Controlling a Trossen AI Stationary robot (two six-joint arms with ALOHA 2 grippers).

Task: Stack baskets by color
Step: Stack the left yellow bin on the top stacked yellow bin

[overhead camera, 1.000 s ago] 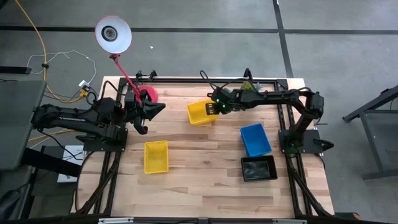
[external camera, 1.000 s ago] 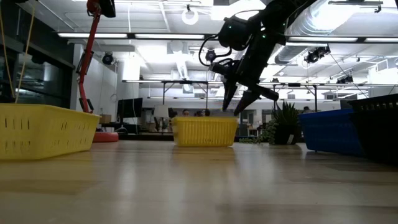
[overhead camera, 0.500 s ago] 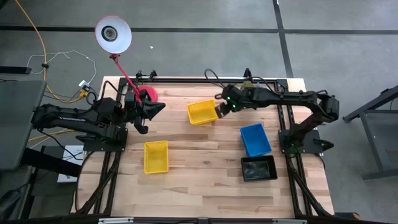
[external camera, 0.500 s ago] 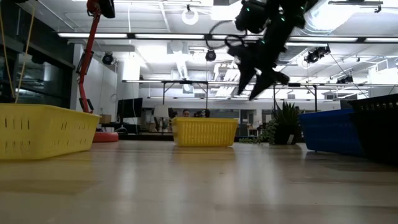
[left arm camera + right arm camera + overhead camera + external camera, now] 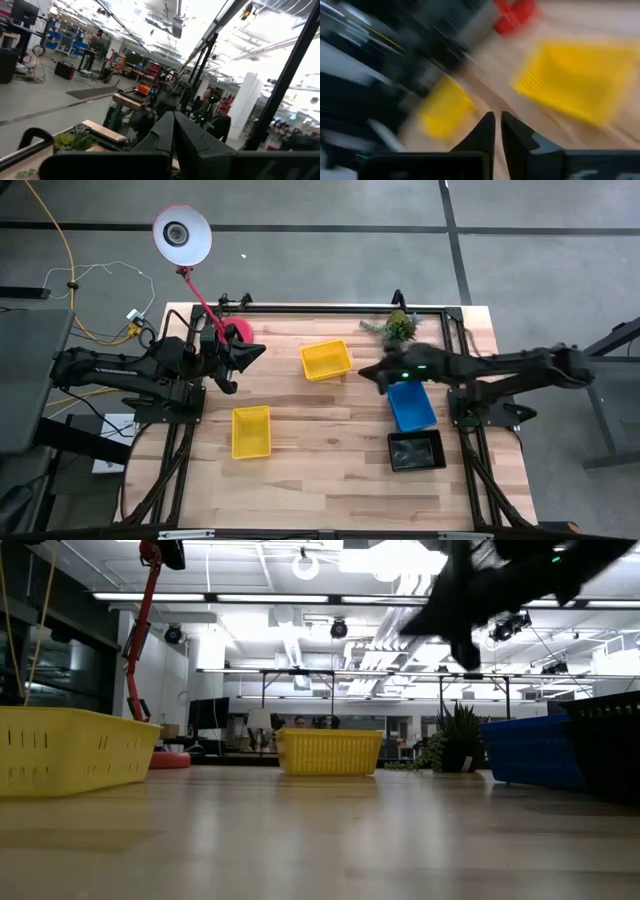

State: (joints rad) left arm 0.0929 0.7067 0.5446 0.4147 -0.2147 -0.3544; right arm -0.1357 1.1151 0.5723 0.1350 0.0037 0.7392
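High view, centre-right of frame: right gripper (image 5: 368,371), fingers nearly pressed together and empty, between far yellow basket (image 5: 326,361) and blue basket (image 5: 411,403), nearer than left gripper (image 5: 252,354).

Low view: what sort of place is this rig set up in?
Probably a large open lab or workshop. Behind the wooden table run exposed ceiling ducts and strip lights, with rows of workbenches beyond the yellow basket.
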